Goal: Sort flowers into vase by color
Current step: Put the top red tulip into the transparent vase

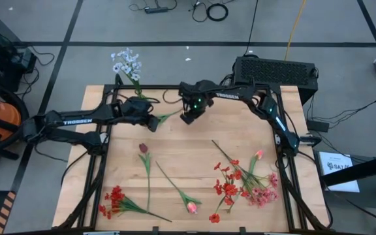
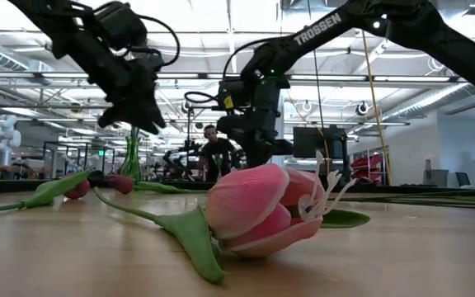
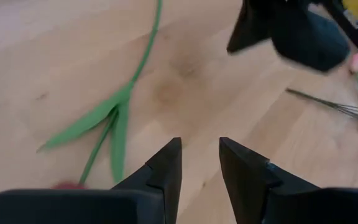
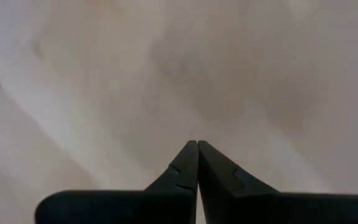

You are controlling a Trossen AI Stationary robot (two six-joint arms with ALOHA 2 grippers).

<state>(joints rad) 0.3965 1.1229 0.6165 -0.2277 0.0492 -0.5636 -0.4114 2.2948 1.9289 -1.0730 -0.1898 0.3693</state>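
Your left gripper [image 3: 199,163] hovers with jaws parted and empty over the pale wooden tabletop [image 1: 194,147]; a green-stemmed dark red tulip bud [image 3: 114,112] lies just beside them. Your right gripper [image 4: 197,163] is pinched closed on nothing above bare wood. Grey concrete floor [image 1: 175,29] surrounds the table.

White/pale-blue sprig [image 1: 126,63] at far left, blooms overhanging table's far edge. Dark red tulip bud [image 1: 143,149] left of centre, stem running nearward. Pink tulip bud [image 1: 192,207] near centre, lying flat. Red cluster [image 1: 114,199] near left. Red cluster [image 1: 227,186], pink cluster [image 1: 264,193], pink bud [image 1: 258,155] heaped right, stems crossing.
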